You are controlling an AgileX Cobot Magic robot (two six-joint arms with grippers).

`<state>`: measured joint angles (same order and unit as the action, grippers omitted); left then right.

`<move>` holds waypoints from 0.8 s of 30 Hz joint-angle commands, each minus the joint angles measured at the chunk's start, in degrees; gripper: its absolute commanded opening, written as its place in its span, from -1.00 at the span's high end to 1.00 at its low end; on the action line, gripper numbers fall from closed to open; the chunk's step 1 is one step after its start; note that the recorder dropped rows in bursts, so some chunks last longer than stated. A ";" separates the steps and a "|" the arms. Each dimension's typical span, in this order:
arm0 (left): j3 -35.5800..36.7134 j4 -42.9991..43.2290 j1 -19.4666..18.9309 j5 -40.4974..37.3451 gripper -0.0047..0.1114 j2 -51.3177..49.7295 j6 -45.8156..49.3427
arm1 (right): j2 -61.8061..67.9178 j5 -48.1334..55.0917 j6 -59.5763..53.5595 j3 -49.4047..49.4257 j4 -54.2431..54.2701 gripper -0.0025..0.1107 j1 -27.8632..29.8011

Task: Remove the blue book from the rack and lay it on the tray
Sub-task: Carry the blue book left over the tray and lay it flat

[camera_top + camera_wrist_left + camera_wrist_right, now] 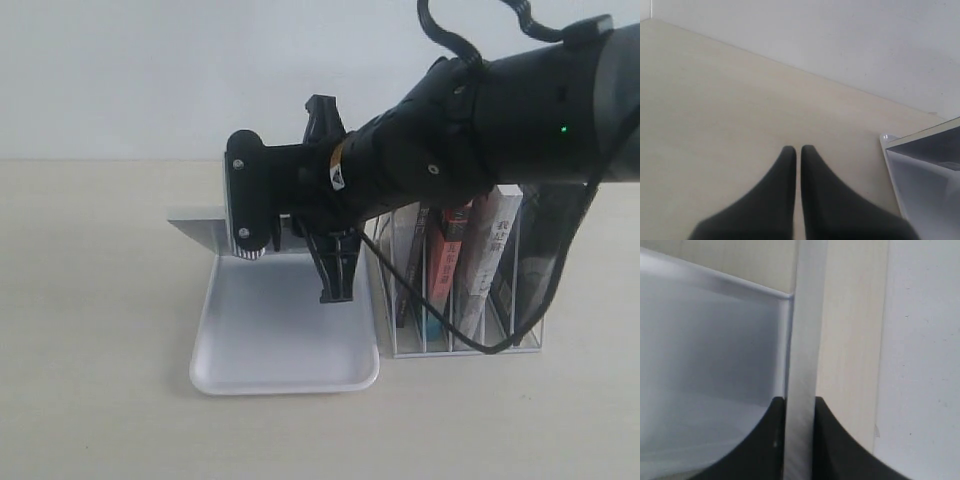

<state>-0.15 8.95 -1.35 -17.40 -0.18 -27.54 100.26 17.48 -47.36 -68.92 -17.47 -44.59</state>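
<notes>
My right gripper [240,200] reaches across over the far end of the white tray [270,335], shut on the book. In the right wrist view the gripper [800,399] pinches the book's pale page edge [805,330], with the tray's inside [715,340] to one side. In the exterior view only a greyish corner of the book [198,228] shows, sticking out left of the fingers; no blue cover shows. The left wrist view catches the book's pale edge and dark face [940,142] above the tray corner [886,138]. My left gripper [798,148] is shut on nothing, over bare table.
The white wire rack [470,345] stands right of the tray, against it. It holds a red-spined book [450,260], a white book [492,255] and a black book [545,250]. My right arm crosses above the rack. A white wall stands behind the table.
</notes>
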 commanded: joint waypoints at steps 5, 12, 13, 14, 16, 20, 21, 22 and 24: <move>0.15 0.03 -0.14 0.63 0.85 0.18 0.25 | 1.57 2.53 3.85 -0.21 -3.16 0.96 2.79; 0.15 0.03 -0.14 0.63 0.85 0.18 0.25 | 1.57 2.75 3.97 -0.21 1.69 0.76 2.78; 0.15 0.03 -0.14 0.63 0.85 0.18 0.25 | 1.57 2.87 3.97 -0.21 3.00 0.65 2.78; 0.15 0.03 -0.14 0.63 0.85 0.18 0.25 | 1.57 2.99 3.97 -0.21 3.87 0.54 2.78; 0.15 0.03 -0.14 0.63 0.85 0.18 0.25 | 1.57 3.95 3.97 -0.21 4.89 0.27 2.78; 0.15 0.03 -0.14 0.63 0.85 0.18 0.25 | 1.57 7.46 3.97 -0.21 5.73 0.05 2.78; 0.15 0.03 -0.14 0.63 0.85 0.18 0.25 | 1.31 9.78 3.97 -0.35 6.84 0.05 2.78; 0.15 0.03 -0.14 0.63 0.85 0.18 0.25 | 0.97 11.16 3.97 -0.46 7.88 0.05 2.78; 0.15 0.03 -0.14 0.63 0.85 0.18 0.25 | -0.08 14.23 4.75 -0.46 12.15 0.05 2.67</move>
<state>-0.15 8.95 -1.35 -17.40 -0.18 -27.54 101.90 28.48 -43.38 -68.92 -9.50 -42.15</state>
